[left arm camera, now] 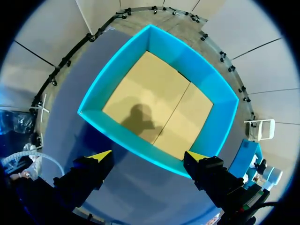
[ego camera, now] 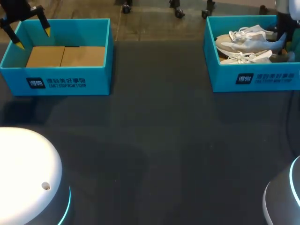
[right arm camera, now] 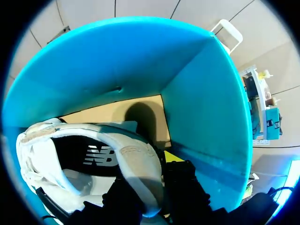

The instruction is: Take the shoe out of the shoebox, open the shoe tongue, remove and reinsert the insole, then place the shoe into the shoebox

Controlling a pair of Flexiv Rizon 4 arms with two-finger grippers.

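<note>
Two pale grey-white shoes lie in the blue shoebox (ego camera: 220, 75) at the back right, one (ego camera: 243, 40) behind the other (ego camera: 246, 57). My right gripper (ego camera: 280, 44) is down inside that box at the heel end of the shoes. In the right wrist view the right gripper (right arm camera: 150, 168) straddles the shoe's (right arm camera: 56, 154) heel collar. One finger is inside the shoe's opening and the other finger (right arm camera: 180, 178) is outside, between the heel and the box wall (right arm camera: 211, 117). It is shut on the heel. My left gripper (ego camera: 33, 38) hangs open above the other box.
A second blue box (ego camera: 70, 82) at the back left holds only its cardboard floor (left arm camera: 159, 105). My left gripper (left arm camera: 149, 155) hovers over its near wall. Dark tabletop (ego camera: 154, 140) stretches between and in front of the boxes.
</note>
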